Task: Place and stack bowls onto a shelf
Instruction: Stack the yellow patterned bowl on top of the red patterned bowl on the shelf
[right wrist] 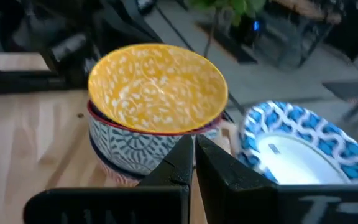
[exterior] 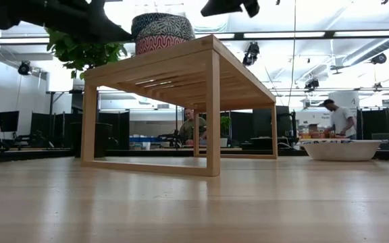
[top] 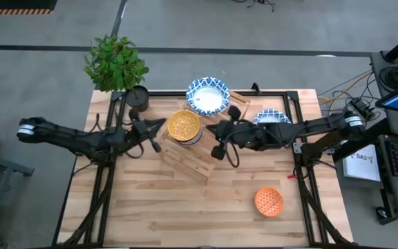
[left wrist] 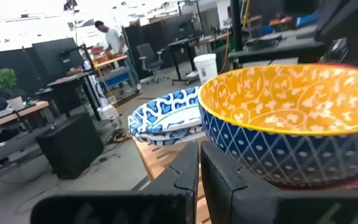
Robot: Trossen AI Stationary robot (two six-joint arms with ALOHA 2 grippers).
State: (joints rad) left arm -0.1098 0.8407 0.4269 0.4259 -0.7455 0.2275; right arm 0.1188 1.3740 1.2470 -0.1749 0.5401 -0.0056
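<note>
A stack of small bowls with the mustard-yellow bowl point(top: 184, 126) on top stands on the wooden shelf point(top: 193, 160); the low view shows the stack's patterned outsides point(exterior: 162, 30). A white bowl with a blue rim point(top: 208, 95) sits at the shelf's far end. Another one point(top: 269, 116) lies on the table, partly under my right arm. The orange bowl point(top: 269, 201) sits on the table toward the near right. My left gripper point(top: 157, 143) is shut, just left of the stack point(left wrist: 199, 169). My right gripper point(top: 218, 150) is shut, just right of it point(right wrist: 194, 157).
A leafy plant point(top: 115, 61) in a dark pot point(top: 138, 97) stands at the table's far left corner. The shelf lies askew in the table's middle. Bare tabletop point(top: 164, 207) stretches along the near side. People stand in the room beyond point(exterior: 336, 118).
</note>
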